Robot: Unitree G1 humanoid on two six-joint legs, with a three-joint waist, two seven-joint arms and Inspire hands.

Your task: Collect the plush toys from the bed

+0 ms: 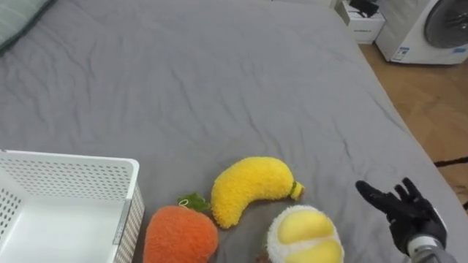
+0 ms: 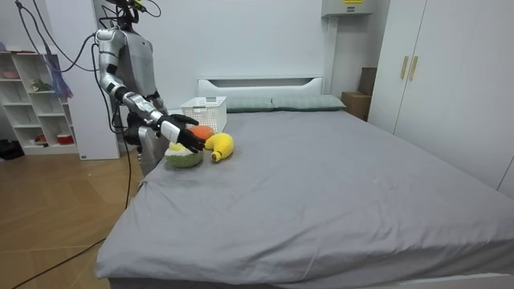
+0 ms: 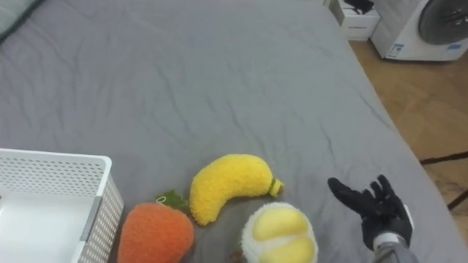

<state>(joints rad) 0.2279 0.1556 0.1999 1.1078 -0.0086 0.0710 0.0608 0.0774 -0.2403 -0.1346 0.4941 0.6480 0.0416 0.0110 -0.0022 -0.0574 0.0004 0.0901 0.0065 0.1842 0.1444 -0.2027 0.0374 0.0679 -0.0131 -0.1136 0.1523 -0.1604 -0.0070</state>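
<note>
Right hand (image 1: 411, 213) sits at 4 o'clock in the eye views, low over the grey bed (image 1: 219, 88). Its fingers (image 1: 404, 190) are spread and straight, nothing in them, palm clear of the toys.

Three plush toys are on the sheet in a cluster at 6 o'clock:
- yellow banana plush (image 1: 248, 188), lying curved, stem end toward 3 o'clock
- orange plush (image 1: 179, 234) with a green leaf, at 8 o'clock from the banana; looks just touching it, can't confirm
- round white-and-yellow plush (image 1: 306, 235) at 5 o'clock from the banana, just beside it, cut off by the bottom edge

The hand is at 3 o'clock from the round plush, near it but apart.

White perforated basket (image 1: 73, 179) is on the bed at 8 o'clock, right beside the orange plush. The visible part of its inside holds no toys.

A pale pillow (image 1: 18, 18) shows at 11 o'clock. Off the bed at 1–2 o'clock there is wood floor (image 1: 431, 102), a washing machine (image 1: 431, 29) and a small white box (image 1: 363, 23).

In the room view the robot stands at the bed's long side near the headboard (image 2: 259, 83), with the right arm reaching out over the toy cluster.
</note>
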